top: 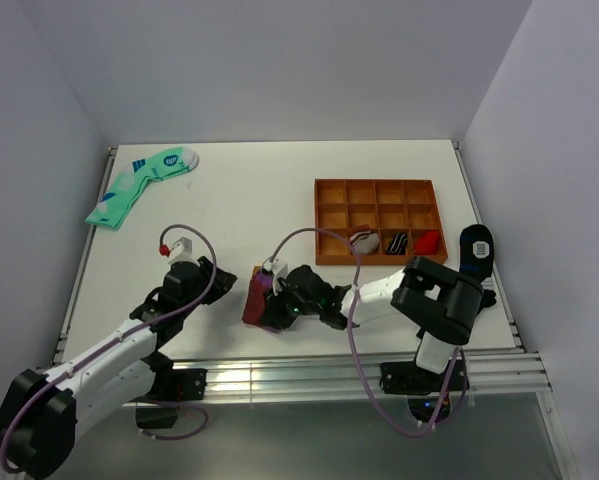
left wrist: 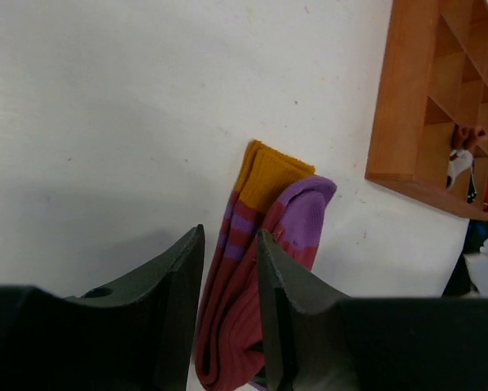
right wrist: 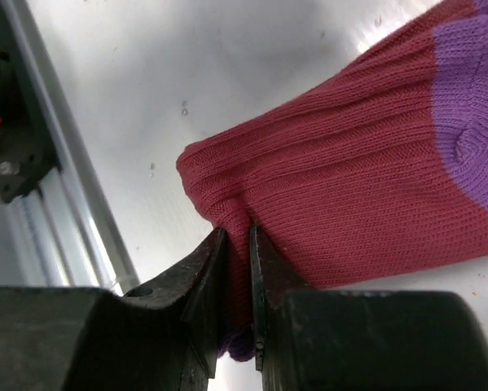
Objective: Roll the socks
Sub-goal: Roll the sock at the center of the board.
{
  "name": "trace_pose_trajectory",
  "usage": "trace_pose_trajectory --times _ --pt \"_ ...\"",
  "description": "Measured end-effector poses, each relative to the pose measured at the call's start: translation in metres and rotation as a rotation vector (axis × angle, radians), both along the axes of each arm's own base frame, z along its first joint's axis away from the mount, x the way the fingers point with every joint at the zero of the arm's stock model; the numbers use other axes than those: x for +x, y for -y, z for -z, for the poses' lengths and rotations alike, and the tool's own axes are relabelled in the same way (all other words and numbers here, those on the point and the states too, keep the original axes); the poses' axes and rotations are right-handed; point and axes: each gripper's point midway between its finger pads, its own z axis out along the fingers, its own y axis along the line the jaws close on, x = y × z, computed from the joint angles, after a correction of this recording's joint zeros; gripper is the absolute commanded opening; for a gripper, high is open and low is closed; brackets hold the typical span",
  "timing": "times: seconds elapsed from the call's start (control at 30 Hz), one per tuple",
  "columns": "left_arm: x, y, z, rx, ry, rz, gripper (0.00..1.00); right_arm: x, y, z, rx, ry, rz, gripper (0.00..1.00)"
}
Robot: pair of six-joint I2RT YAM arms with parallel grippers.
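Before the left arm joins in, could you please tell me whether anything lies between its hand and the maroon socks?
Nothing visible does: the socks lie directly ahead of the left hand, while the right hand pinches their folded end.

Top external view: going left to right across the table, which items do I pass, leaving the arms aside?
mint-green socks → maroon-red socks → wooden tray → black sock
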Motion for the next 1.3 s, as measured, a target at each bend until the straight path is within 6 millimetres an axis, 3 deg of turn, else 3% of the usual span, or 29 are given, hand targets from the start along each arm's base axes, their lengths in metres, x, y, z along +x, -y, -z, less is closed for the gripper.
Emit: trace_pose_trajectory --times 0.33,0.57,0.77,0.93,1.03,1.17,1.3 --pt "-0.019 0.009 -0.004 -0.042 0.118 0.035 0.44 -0.007 0.002 -0.001 -0.003 -0.316 -0.094 0.20" --pt "-0.030 0.018 -0.003 -0.070 0.192 0.073 0.47 -0.024 0.018 0.000 -0.029 -0.481 -0.126 0.19" --pt "-0.033 0.037 -0.015 -0.083 0.253 0.136 0.53 -0.029 0.025 0.000 -0.054 -0.527 -0.117 0.19" --pt "-0.034 0.037 0.018 0.024 0.158 0.147 0.60 -0.030 0.026 0.000 -0.055 -0.537 -0.113 0.19" --pt "-0.036 0.036 0.031 0.064 0.130 0.161 0.71 -0.030 0.026 0.000 -0.054 -0.537 -0.114 0.19" --pt "-0.032 0.045 0.019 0.029 0.178 0.181 0.75 -0.030 0.026 0.000 -0.055 -0.537 -0.114 0.19" --pt "-0.030 0.052 0.006 -0.006 0.227 0.203 0.74 -0.031 0.026 0.001 -0.056 -0.536 -0.115 0.18"
